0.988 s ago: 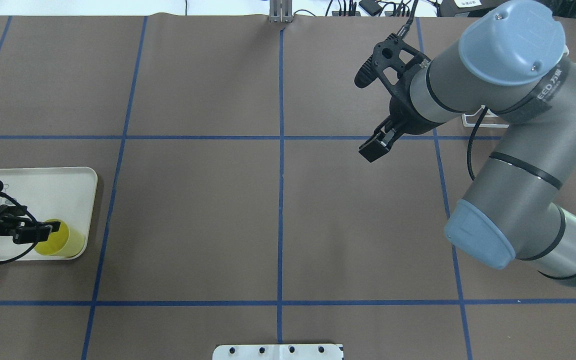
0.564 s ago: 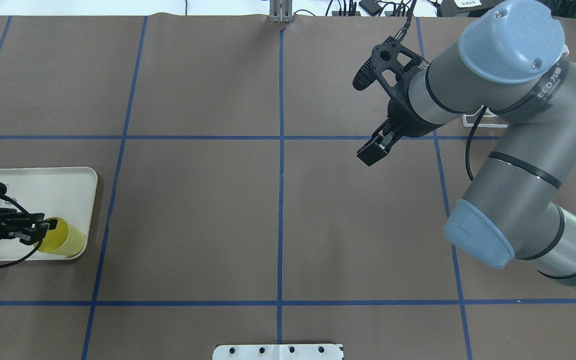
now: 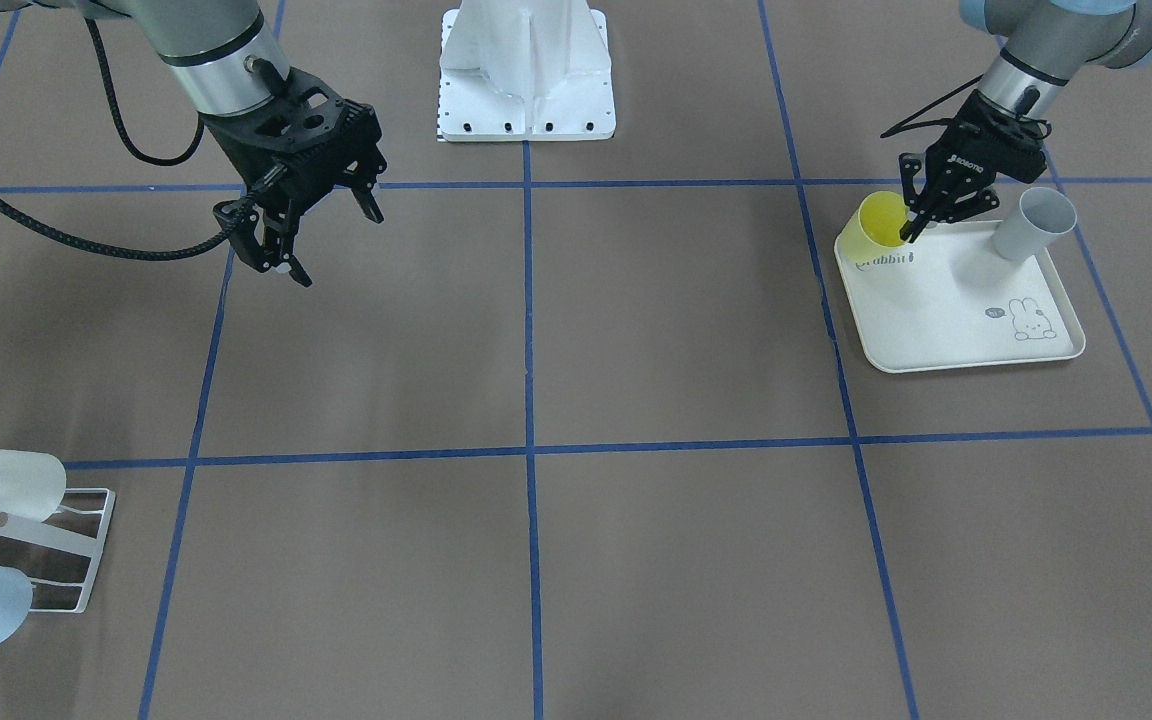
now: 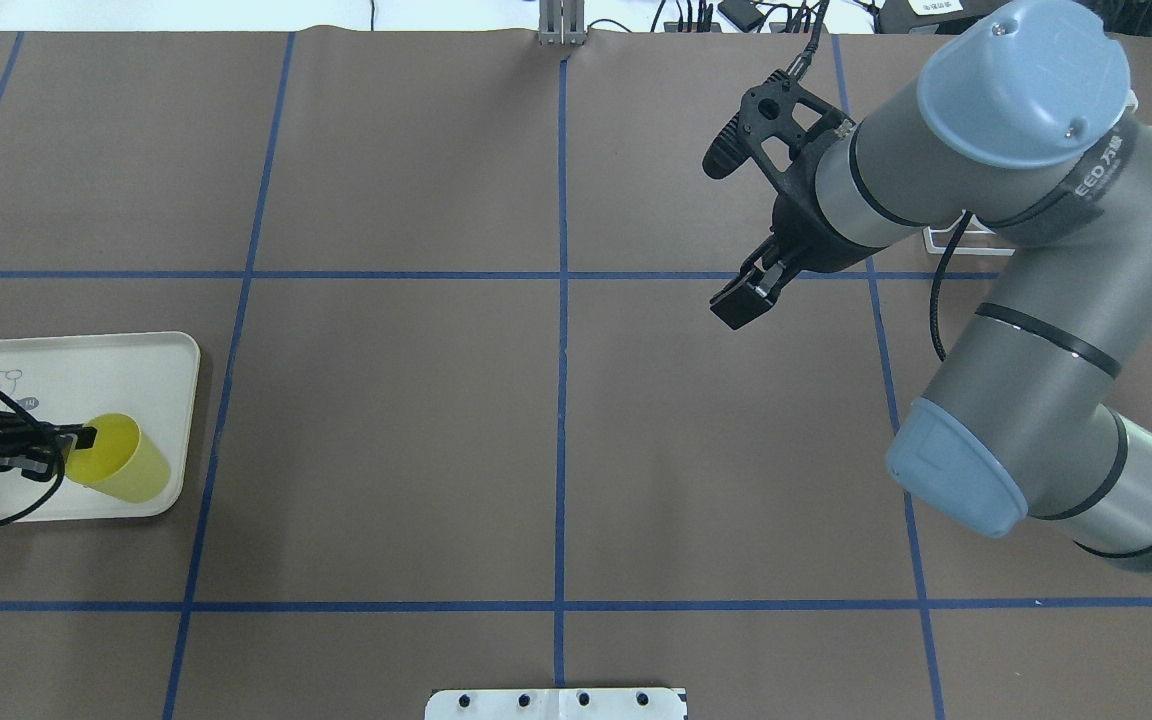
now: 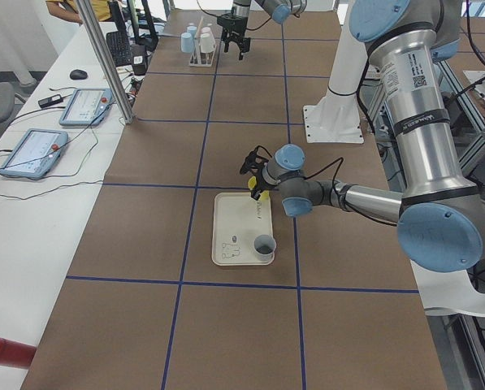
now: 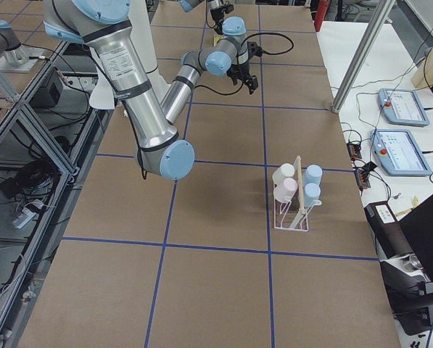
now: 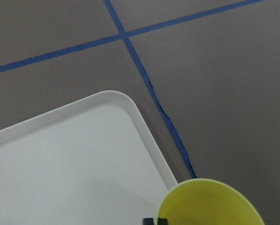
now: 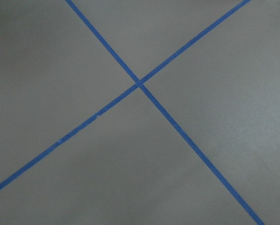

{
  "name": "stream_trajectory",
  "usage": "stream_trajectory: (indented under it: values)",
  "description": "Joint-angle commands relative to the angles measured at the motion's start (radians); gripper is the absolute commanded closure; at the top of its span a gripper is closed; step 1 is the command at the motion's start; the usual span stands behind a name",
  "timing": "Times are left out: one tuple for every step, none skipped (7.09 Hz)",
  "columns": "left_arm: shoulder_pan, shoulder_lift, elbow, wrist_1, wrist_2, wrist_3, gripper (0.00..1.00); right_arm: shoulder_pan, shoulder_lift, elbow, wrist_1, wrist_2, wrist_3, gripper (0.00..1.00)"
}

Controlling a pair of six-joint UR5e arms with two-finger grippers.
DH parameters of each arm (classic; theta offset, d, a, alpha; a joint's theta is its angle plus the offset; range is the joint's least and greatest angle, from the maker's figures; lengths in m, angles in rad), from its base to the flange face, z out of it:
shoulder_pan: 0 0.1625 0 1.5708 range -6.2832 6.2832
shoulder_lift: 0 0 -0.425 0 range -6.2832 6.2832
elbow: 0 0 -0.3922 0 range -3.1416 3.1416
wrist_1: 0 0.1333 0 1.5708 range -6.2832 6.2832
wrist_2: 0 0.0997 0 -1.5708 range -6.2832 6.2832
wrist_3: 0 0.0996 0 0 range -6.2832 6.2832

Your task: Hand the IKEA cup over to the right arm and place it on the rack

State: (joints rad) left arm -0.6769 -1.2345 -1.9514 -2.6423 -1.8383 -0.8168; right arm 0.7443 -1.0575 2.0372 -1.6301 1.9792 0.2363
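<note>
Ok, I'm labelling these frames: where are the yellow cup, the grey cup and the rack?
yellow cup [image 3: 866,236]: exterior front-facing view, outer side wall.
grey cup [image 3: 1026,230]: exterior front-facing view, side wall.
rack [image 3: 99,552]: exterior front-facing view, outer wire frame.

A matte brown table cover [image 4: 386,450] spans the whole work surface, marked into large squares by blue tape lines [image 4: 561,400]. The light is even and soft, and the shadows are faint. In the exterior left view a white bench [image 5: 23,211] runs along the left. A grey-framed touch-screen pendant [image 5: 86,106], a second like it [image 5: 31,152], a small black mouse [image 5: 78,74] and thin cables lie on it. A slanted silver aluminium post [image 5: 104,57] stands at the bench's edge. A red cylinder [image 5: 6,351] lies at the near left corner.
</note>
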Motion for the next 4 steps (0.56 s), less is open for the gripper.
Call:
stream_trajectory:
  values:
    - [-0.130,-0.016,-0.055,0.007,-0.096,0.045,1.00,-0.002,-0.001,-0.009,0.053,-0.002,0.036,0.00]
    - [-0.128,-0.072,-0.081,0.040,-0.111,0.018,1.00,-0.003,-0.009,-0.047,0.172,-0.002,0.049,0.00]
    - [-0.128,-0.162,-0.083,0.062,-0.168,-0.092,1.00,-0.019,-0.018,-0.107,0.329,-0.002,0.089,0.00]
    - [-0.125,-0.262,-0.081,0.062,-0.224,-0.252,1.00,-0.051,-0.019,-0.153,0.467,-0.008,0.156,0.00]
